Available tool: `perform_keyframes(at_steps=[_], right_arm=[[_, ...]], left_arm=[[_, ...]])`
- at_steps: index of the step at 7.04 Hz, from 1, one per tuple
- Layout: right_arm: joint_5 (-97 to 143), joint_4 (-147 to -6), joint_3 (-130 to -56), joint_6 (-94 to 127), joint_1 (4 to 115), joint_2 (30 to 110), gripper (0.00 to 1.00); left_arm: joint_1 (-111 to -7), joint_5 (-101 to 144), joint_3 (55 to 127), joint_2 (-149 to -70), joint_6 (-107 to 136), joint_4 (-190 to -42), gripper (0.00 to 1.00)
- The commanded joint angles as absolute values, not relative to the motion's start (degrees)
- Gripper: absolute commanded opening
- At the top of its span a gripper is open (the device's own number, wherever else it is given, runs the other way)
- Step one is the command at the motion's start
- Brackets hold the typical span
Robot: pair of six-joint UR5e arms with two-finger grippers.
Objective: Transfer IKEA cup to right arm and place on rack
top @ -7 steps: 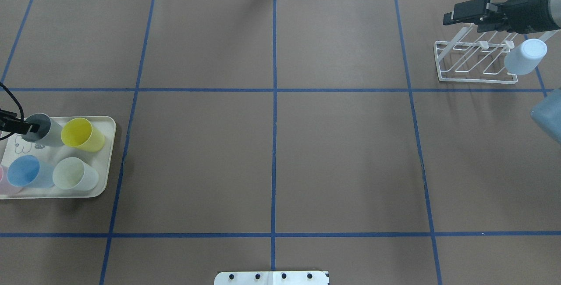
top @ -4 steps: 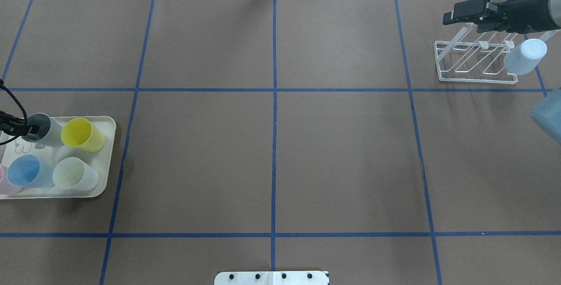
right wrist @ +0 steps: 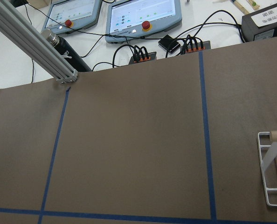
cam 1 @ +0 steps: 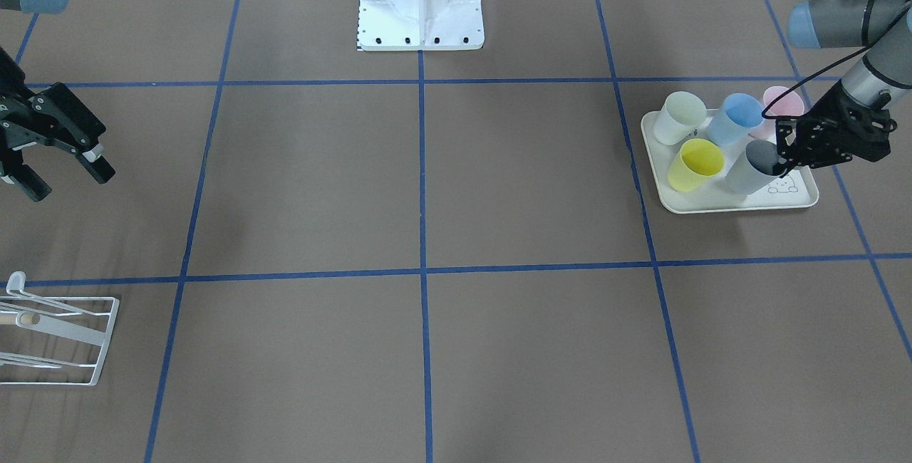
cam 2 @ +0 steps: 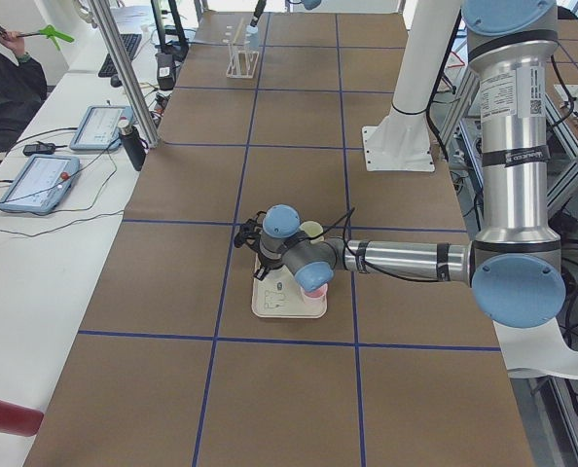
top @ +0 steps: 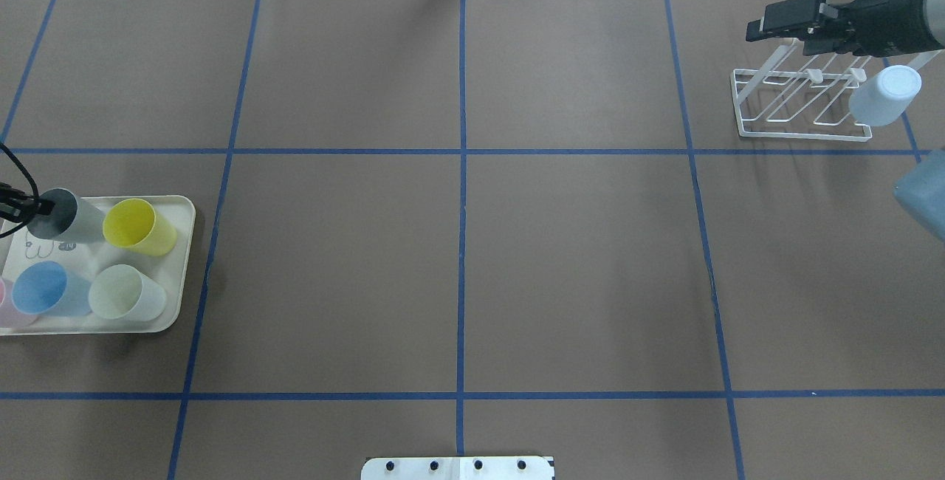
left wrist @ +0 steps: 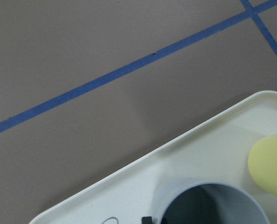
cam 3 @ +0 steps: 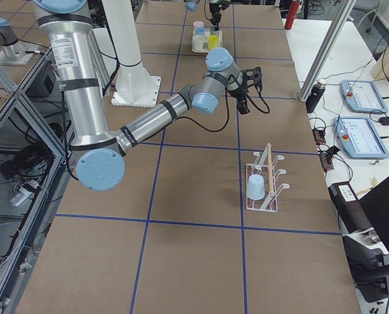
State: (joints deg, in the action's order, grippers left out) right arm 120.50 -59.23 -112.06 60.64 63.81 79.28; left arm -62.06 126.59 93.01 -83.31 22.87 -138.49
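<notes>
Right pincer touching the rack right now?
Apart. The front-facing view shows bare table between the right pincer and the rack; the exterior right view shows the same gap.

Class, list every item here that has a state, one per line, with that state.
left hand, shut on grey cup rim
right hand, open, empty
pale blue cup, upside down on rack
yellow cup, upright, empty, on tray

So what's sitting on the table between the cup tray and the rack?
Nothing: in the overhead view the stretch from the tray to the rack is bare brown table covering, crossed only by blue tape lines.
</notes>
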Motion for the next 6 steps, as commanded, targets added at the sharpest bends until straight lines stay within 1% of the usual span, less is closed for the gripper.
perform_keyframes(at_steps=[1,3,4,6], right_arm=[[120.50,-59.15,-111.97,60.64,63.81,79.28,1.00],[120.41,-59.15,-111.89,61.52,63.55,79.19,1.00],[120.06,-58.98,-112.06,62.57,62.59,79.10,1.00],[119.71,-58.97,-111.27,65.72,62.32,75.86,1.00]], left_arm=[[-70.28,126.56,93.25,-84.10,22.85,-138.25,0.00],[-72.42,126.56,93.34,-88.13,27.99,-138.34,0.00],[-72.42,126.48,93.34,-92.16,37.69,-138.34,0.00],[-72.16,126.47,93.77,-99.19,55.81,-138.95,0.00]])
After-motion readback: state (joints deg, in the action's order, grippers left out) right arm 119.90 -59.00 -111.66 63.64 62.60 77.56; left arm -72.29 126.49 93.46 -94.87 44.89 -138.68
